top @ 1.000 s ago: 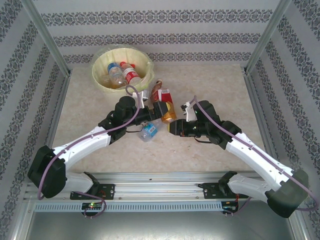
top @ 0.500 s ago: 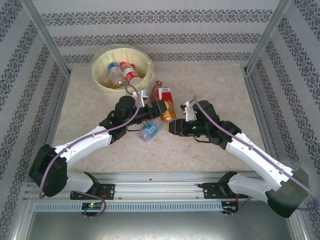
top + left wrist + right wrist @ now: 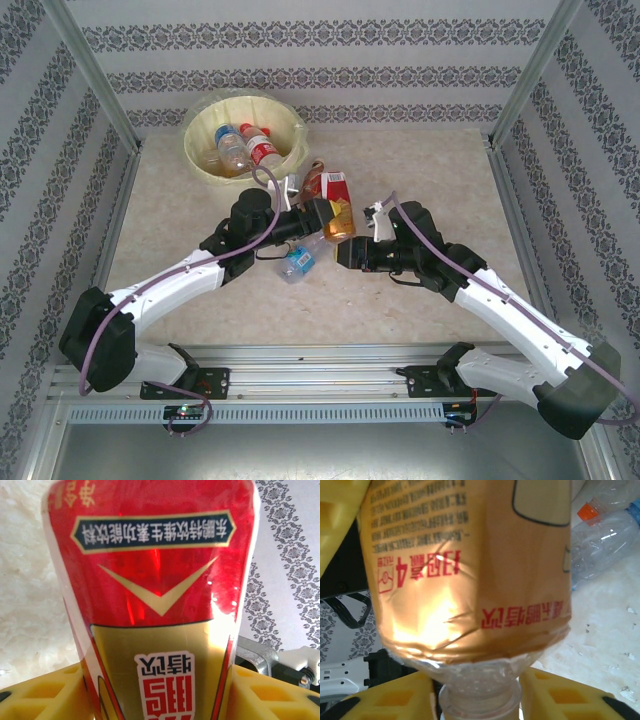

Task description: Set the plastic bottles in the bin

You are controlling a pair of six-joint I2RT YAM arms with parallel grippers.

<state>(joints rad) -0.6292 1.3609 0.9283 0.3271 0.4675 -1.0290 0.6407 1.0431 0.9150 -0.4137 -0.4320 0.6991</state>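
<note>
Bottle with a red-and-gold label [image 3: 338, 205] between the two grippers in the top view, body in the left gripper [image 3: 320, 214], lower end at the right gripper [image 3: 346, 245]. Blue-labelled bottle [image 3: 298, 262] on its side on the table [image 3: 430, 180], just on the near side of the left jaws and apart from them. Bin [image 3: 192, 140] well beyond the left jaws, to their left, with two bottles [image 3: 233, 150] lying inside it.

Left wrist view: same red-and-gold bottle [image 3: 160, 580] straight ahead, wedged between the yellow fingers [image 3: 45, 695] of the left gripper [image 3: 160, 695]. Both pads against the label, one on each side; jaws pinching the bottle's body. Pale table surface out past the left-hand pad.

Right wrist view: gold, creased lower part of the bottle [image 3: 470, 580] above the right gripper [image 3: 477, 702], clear neck down between its yellow fingers [image 3: 395, 697]. Pads close on either side of the neck, with what looks like a thin dark slit at the left-hand one; pressing or just clear of it, cannot tell. Clear bottle [image 3: 600, 542] on the table beyond the right-hand pad, well apart from the jaws, next to another with an orange cap [image 3: 587, 511].
</note>
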